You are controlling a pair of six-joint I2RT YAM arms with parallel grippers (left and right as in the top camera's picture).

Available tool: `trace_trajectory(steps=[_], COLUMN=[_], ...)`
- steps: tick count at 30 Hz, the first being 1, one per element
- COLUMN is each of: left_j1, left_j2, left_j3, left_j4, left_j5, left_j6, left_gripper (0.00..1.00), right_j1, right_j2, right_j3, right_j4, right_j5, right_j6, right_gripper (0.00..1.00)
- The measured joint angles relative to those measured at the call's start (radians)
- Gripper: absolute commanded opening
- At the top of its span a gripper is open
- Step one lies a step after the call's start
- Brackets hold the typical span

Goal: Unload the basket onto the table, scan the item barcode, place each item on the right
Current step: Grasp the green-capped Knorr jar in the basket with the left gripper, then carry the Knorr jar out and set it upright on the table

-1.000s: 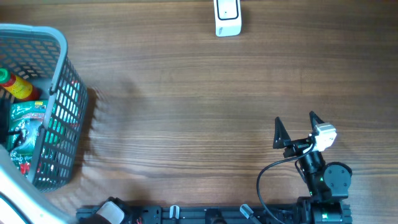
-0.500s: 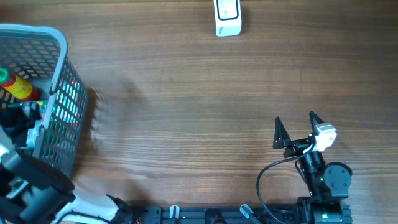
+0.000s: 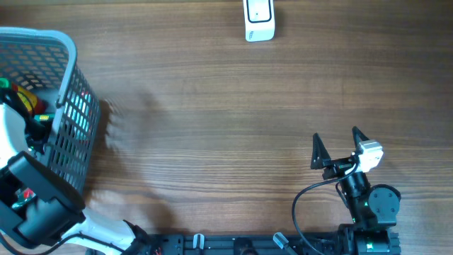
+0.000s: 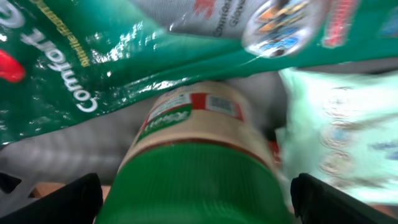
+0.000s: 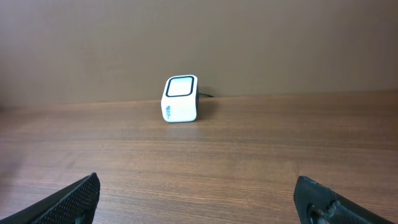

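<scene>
Jar [image 4: 194,134], green-lidded, down in basket [image 3: 67,71] at nine o'clock of table [image 3: 212,127], just ahead of left gripper's [image 4: 196,190] wide-apart jaws, nothing clasped. Looks rigid, fairly heavy, likely slick; best taken across the ribbed cap end. Lies partly under green packet [image 4: 93,68]; blurred, barcode unseen. Right gripper [image 3: 335,134] at five o'clock, jaws apart, empty.

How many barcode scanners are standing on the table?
1. The white scanner stands at the far edge of the table, in sight of the right wrist camera. The left arm covers part of the basket, so something may be hidden there.
</scene>
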Motion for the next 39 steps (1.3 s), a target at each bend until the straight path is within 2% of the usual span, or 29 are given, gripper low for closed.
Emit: trace_trajectory(steps=[3, 5, 8, 10, 13, 15, 20, 25, 28, 31, 35, 37, 39], left_j1=[0.000, 0.000, 0.000, 0.000, 0.000, 0.000, 0.000, -0.044, -0.163, -0.360, -0.657, -0.850, -0.933], left_j2=[0.002, 0.002, 0.002, 0.002, 0.002, 0.000, -0.047, -0.203, -0.293, -0.324, -0.301, -0.279, -0.267], left_j3=[-0.069, -0.098, -0.093, -0.068, 0.043, 0.182, 0.498, 0.729, 0.743, 0.746, 0.738, 0.692, 0.650], left_j4=[0.063, 0.080, 0.059, 0.013, -0.089, -0.196, -0.341, -0.366, -0.366, -0.378, -0.385, -0.378, -0.370], left_j5=[0.003, 0.003, 0.006, 0.005, -0.006, -0.016, -0.024, 0.033, 0.078, 0.108, 0.083, 0.041, -0.006], left_j6=[0.003, 0.005, 0.012, 0.011, 0.010, 0.010, 0.011, 0.010, 0.010, 0.010, 0.006, -0.041, -0.077], left_gripper=[0.96, 0.80, 0.74, 0.74, 0.73, 0.73, 0.73, 0.72, 0.71, 0.71, 0.71, 0.71, 0.71], right_j1=[0.000, 0.000, 0.000, 0.000, 0.000, 0.000, 0.000, 0.000, 0.000, 0.000, 0.000, 0.000, 0.000], right_j2=[0.000, 0.000, 0.000, 0.000, 0.000, 0.000, 0.000, 0.000, 0.000, 0.000, 0.000, 0.000, 0.000], right_j3=[0.000, 0.000, 0.000, 0.000, 0.000, 0.000, 0.000, 0.000, 0.000, 0.000, 0.000, 0.000, 0.000], right_j4=[0.000, 0.000, 0.000, 0.000, 0.000, 0.000, 0.000, 0.000, 0.000, 0.000, 0.000, 0.000, 0.000], right_j5=[0.000, 0.000, 0.000, 0.000, 0.000, 0.000, 0.000, 0.000, 0.000, 0.000, 0.000, 0.000, 0.000], right_j6=[0.000, 0.000, 0.000, 0.000, 0.000, 0.000, 0.000, -0.002, -0.003, -0.003, -0.003, -0.003, -0.003], right_gripper=[1.00, 1.00, 1.00, 1.00, 1.00, 1.00, 1.00, 1.00, 1.00, 1.00, 1.00, 1.00, 1.00])
